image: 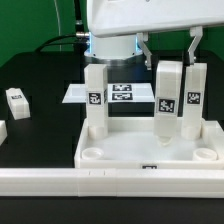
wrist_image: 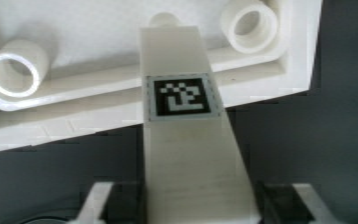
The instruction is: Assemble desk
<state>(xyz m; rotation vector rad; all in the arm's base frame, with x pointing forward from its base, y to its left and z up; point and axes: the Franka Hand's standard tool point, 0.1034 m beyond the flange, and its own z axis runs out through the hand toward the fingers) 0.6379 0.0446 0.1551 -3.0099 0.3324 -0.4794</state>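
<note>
The desk tabletop (image: 120, 152), a white tray with round corner sockets, lies at the front of the black table. My gripper (image: 170, 58) is shut on a white tagged leg (image: 167, 100) and holds it upright over the tray's right part in the exterior view. Whether the leg's lower end touches the tray I cannot tell. Another leg (image: 191, 100) stands just beside it, and a third leg (image: 95, 100) stands at the tray's back left. In the wrist view the held leg (wrist_image: 181, 110) runs out from my gripper (wrist_image: 194, 208) across the tabletop's wall (wrist_image: 87, 110), between two sockets.
The marker board (image: 122, 93) lies flat behind the tray. A small white block with dark marks (image: 17, 98) sits at the exterior view's left, and another white piece (image: 3, 130) shows at the left edge. The robot's base (image: 110, 45) stands at the back.
</note>
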